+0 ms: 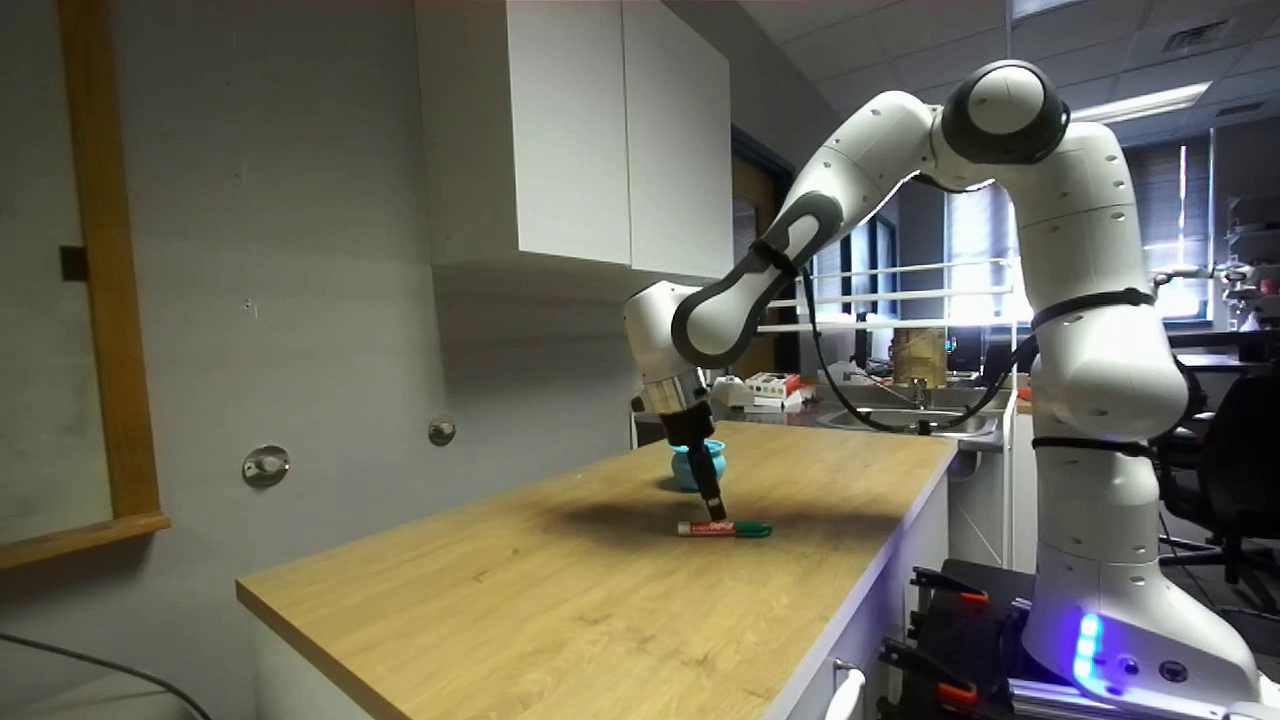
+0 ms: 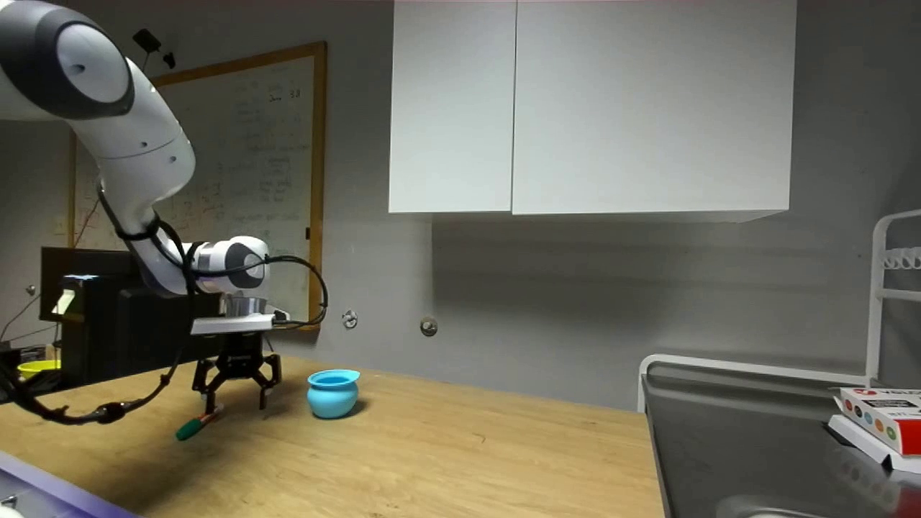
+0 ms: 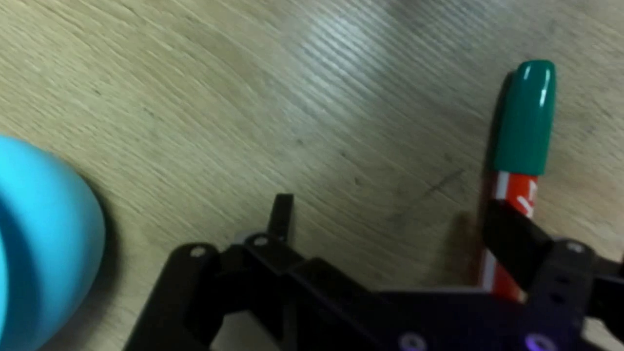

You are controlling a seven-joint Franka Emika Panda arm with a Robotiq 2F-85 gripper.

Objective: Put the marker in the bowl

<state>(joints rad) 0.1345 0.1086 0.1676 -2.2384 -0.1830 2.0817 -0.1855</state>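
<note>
The marker (image 1: 728, 529) lies flat on the wooden table, red with a green cap. It also shows in an exterior view (image 2: 190, 429), partly behind a finger, and in the wrist view (image 3: 523, 156). My gripper (image 2: 237, 403) points down, open and empty, low over the table; it also shows in the wrist view (image 3: 392, 217). In the wrist view the right finger covers part of the marker's red body; whether it touches is unclear. The left finger is over bare wood between marker and bowl. The teal-blue bowl (image 2: 333, 397) stands upright, partly behind the gripper in an exterior view (image 1: 683, 470) and cut off in the wrist view (image 3: 53, 219).
The wooden table (image 1: 560, 600) runs along a grey wall. White cabinets (image 2: 647, 108) hang above it. A metal sink counter (image 2: 748, 446) with a box (image 2: 881, 417) adjoins the table. A dark monitor (image 2: 129, 324) stands behind the arm.
</note>
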